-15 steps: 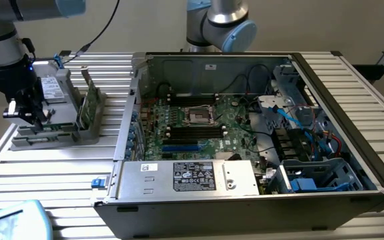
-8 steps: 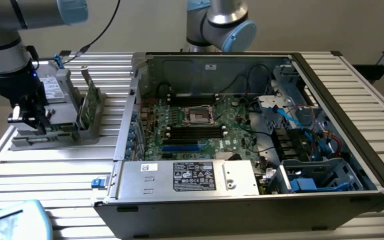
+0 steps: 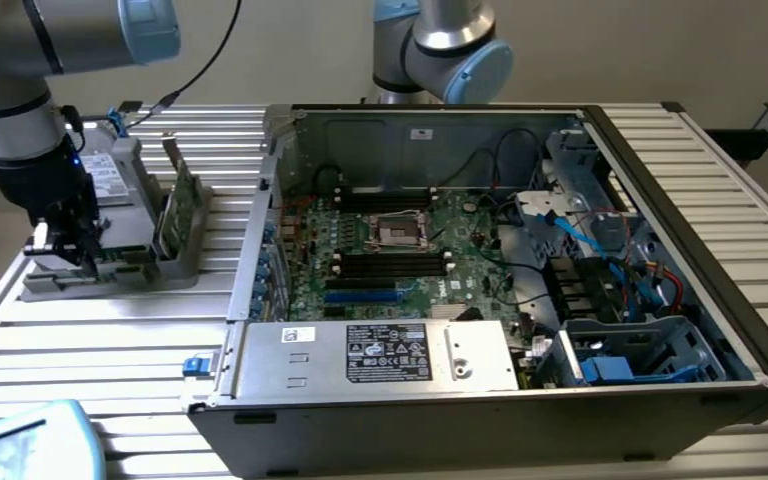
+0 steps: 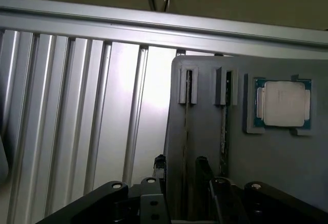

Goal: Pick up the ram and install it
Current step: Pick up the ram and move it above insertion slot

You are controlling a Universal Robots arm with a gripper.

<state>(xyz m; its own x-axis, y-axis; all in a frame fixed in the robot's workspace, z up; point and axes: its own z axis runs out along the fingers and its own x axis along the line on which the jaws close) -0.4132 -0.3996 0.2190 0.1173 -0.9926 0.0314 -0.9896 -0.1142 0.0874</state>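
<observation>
Gripper [image 4: 181, 166], jaws apart, straddling the ram [image 4: 186, 131], which stands edge-on in a slot of a grey holder [image 4: 277, 172] also seating a CPU [image 4: 283, 103]; power-supply label [image 3: 387, 352] on open case [image 3: 491, 440], text illegible.

The ram [image 4: 185, 131] stands edge-on in the grey holder [image 4: 205, 142], so it reads as a thin dark line with no chips or label visible. Its near end disappears behind the claw [image 4: 181, 161], whose body is cut off by the picture's edge, and contact between them cannot be judged. In the exterior view the arm [image 3: 17, 110] runs out of frame and covers part of the holder. The second arm [image 3: 444, 45] is cropped too. The print on the sticker [image 3: 387, 353] is too small to read, and a pale blue object [image 3: 17, 440] is cut by the corner.
</observation>
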